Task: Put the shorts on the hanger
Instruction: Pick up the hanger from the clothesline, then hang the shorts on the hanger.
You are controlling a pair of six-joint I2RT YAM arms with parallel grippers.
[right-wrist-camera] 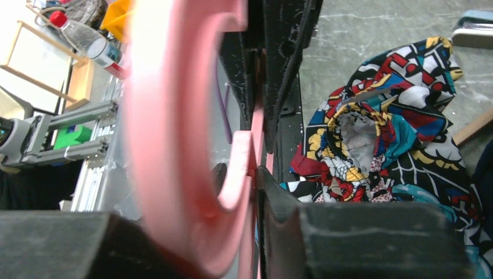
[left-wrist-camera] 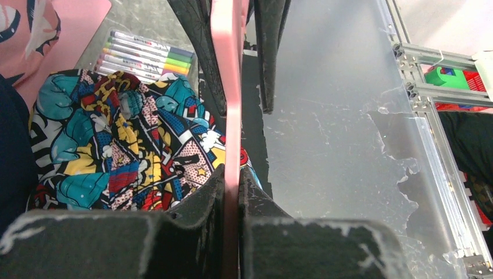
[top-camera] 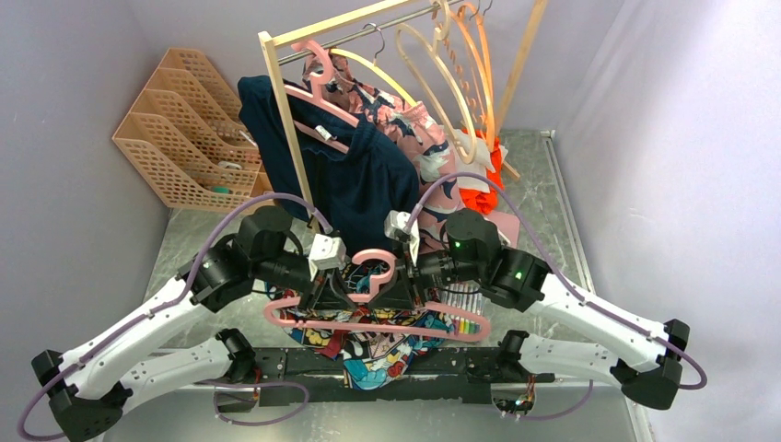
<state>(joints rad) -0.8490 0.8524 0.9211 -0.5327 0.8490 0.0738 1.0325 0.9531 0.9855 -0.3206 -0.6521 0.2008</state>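
Note:
The pale-pink hanger (top-camera: 384, 329) is held level well above the table near its front edge, hook (top-camera: 378, 267) pointing away from the arm bases. My left gripper (top-camera: 341, 293) is shut on the hanger's left shoulder beside the hook. My right gripper (top-camera: 396, 293) is closing on the right shoulder. In the left wrist view the pads (left-wrist-camera: 216, 192) clamp the thin pink bar (left-wrist-camera: 232, 87). In the right wrist view the hook (right-wrist-camera: 168, 116) fills the left side. The comic-print shorts (top-camera: 378, 353) lie crumpled under the hanger, and also show in the left wrist view (left-wrist-camera: 116, 139) and the right wrist view (right-wrist-camera: 395, 133).
A wooden clothes rack (top-camera: 285, 120) stands behind, carrying a navy garment (top-camera: 359, 175), a pink patterned garment (top-camera: 405, 120) and cream and orange hangers (top-camera: 460, 74). A peach lattice organiser (top-camera: 184, 129) sits back left. A pack of markers (left-wrist-camera: 145, 55) lies by the shorts.

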